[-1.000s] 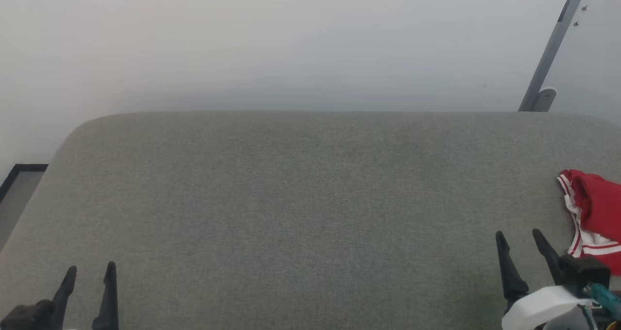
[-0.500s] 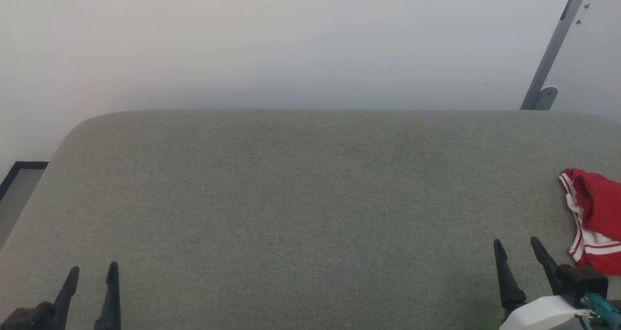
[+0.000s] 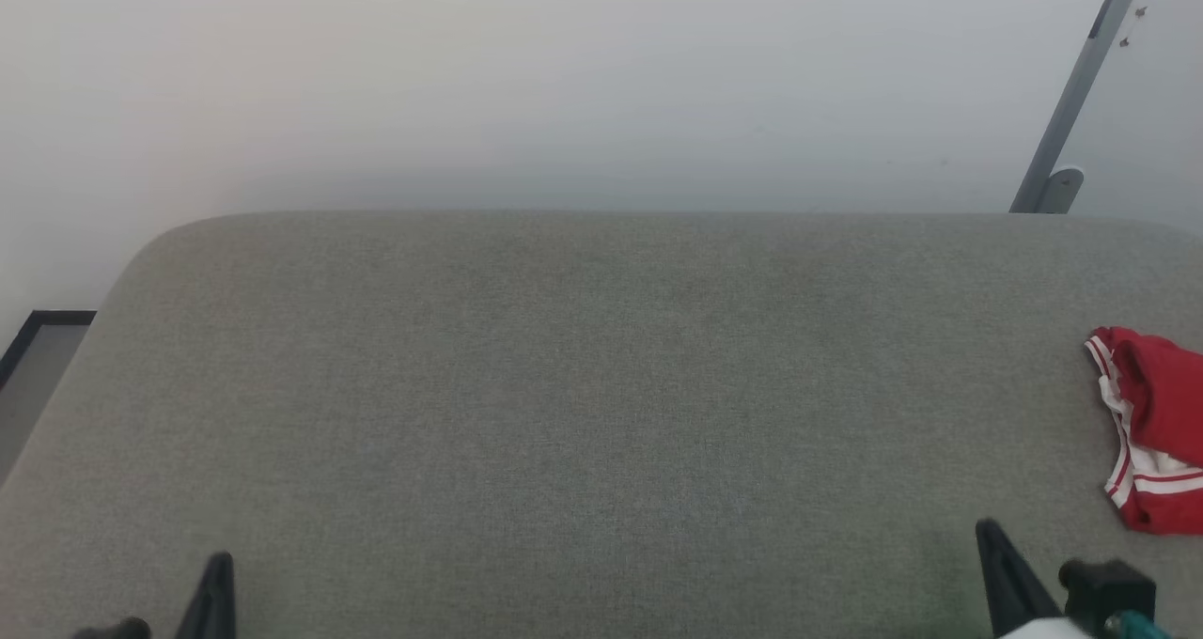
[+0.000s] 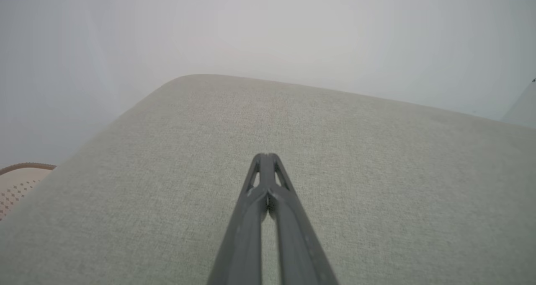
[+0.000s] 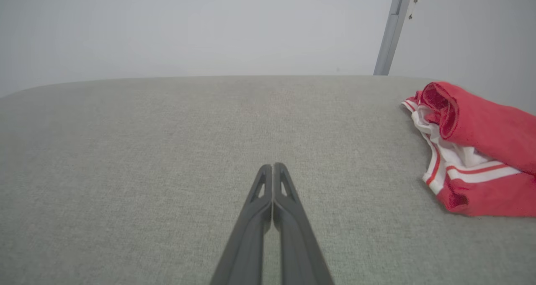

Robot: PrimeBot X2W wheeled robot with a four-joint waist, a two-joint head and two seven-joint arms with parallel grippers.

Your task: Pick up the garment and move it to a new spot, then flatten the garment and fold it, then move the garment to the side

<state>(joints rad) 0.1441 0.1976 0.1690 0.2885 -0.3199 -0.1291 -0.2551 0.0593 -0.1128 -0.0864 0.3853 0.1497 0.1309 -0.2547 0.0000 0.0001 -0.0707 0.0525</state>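
Head view, left to right: our left gripper pokes up from the bottom left corner, low over the grey fabric surface. The left wrist view shows its two dark fingers pinched together at the tips, gripping nothing. Over at the bottom right, our right gripper sits just as low. Its own wrist view shows its fingers closed tip to tip above the weave, so that one's empty too. The garment is a folded red bundle with white, red-striped trim. It's lying on the surface at the far right edge, near the right gripper but clearly apart from it. A grey metal bar slants up the pale wall behind it.
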